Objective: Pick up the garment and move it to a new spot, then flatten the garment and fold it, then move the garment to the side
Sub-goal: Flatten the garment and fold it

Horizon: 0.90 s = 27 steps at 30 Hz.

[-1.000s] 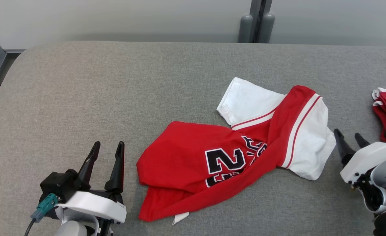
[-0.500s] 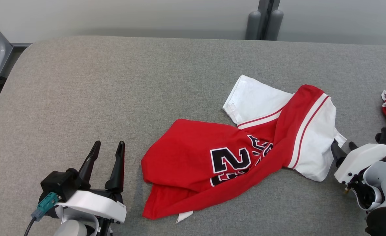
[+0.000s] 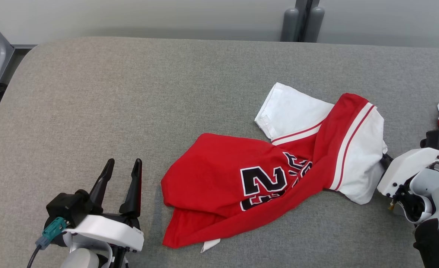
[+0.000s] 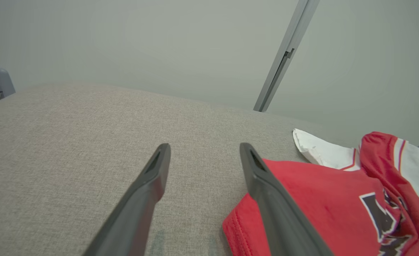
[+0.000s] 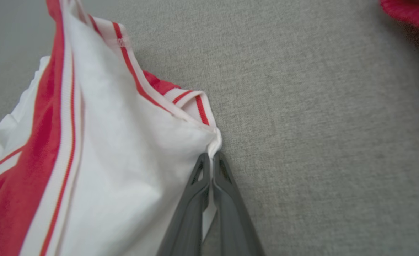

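Grey padded table (image 3: 130, 93): crumpled red-white garment (image 3: 264, 175) lies right of centre. Right gripper (image 5: 212, 160), open beside it one second ago, now pinched shut on white edge; bite depth unclear, probably thin. Pick-up begun, lift next. Left gripper (image 3: 124, 162) spread wide, empty, near red hem.
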Motion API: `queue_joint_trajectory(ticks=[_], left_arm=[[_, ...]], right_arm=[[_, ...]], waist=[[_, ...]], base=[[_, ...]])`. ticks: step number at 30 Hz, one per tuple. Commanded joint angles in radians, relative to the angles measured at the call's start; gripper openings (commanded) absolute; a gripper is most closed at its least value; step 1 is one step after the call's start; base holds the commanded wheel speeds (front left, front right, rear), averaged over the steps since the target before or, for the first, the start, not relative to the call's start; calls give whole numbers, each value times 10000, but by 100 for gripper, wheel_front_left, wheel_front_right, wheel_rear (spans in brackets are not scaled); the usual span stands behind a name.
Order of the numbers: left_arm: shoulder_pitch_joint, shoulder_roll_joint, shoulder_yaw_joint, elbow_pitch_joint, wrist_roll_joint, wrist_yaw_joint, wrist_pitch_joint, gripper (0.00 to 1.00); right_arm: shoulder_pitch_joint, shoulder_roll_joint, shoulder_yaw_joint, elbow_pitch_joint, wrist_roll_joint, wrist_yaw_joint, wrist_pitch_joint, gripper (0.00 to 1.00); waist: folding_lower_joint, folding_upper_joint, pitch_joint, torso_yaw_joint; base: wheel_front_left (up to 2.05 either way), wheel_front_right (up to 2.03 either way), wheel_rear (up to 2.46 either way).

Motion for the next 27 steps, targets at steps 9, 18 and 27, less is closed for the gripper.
queue_joint_trajectory(ticks=[9, 18, 27], left_arm=[[110, 107, 49, 43, -103, 108, -25, 100], [435, 245, 127, -119, -172, 244, 36, 100], [502, 401, 238, -351, -222, 369, 45, 100]], right_arm=[[466, -115, -73, -451, -47, 2, -616, 0], [2088, -172, -296, -3201, 97, 2, 52, 0], [4415, 319, -1615, -6811, 42, 2, 2116, 0]], waist=[[0, 0, -376, -164], [0, 0, -643, -969], [0, 0, -544, -1598]], base=[[0, 0, 0], [0, 0, 0], [0, 0, 0]])
